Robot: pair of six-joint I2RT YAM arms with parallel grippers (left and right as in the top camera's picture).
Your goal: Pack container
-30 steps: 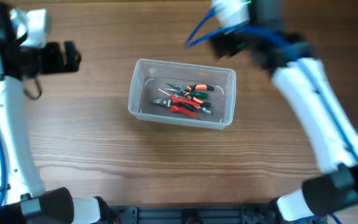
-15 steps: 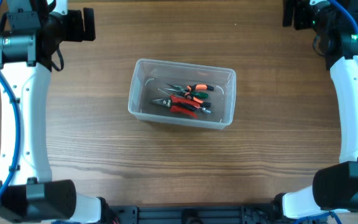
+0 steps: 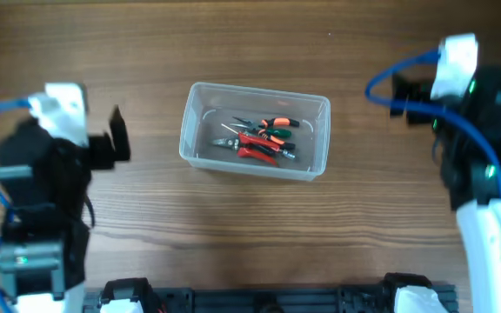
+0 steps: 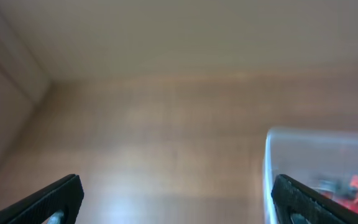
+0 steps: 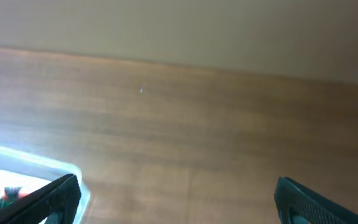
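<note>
Both wrist views are showing heavy blur, each cutting the container (image 3: 191,130) down to a single corner at its lower edge. Overhead, it is sitting mid-way on the wooden table (image 3: 250,235) between the arms, holding red-handled pliers (image 3: 255,149) and orange-and-green-handled tools (image 3: 277,124) too small to identify. The left gripper (image 4: 174,186) and right gripper (image 5: 176,186) are both hanging with fingers spread wide, touching nothing.

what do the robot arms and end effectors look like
The left arm and right arm are white shells with black joints, a blue cable looping along each. A green light shows on the right. The left end effector and right end effector have black tapered fingers.
</note>
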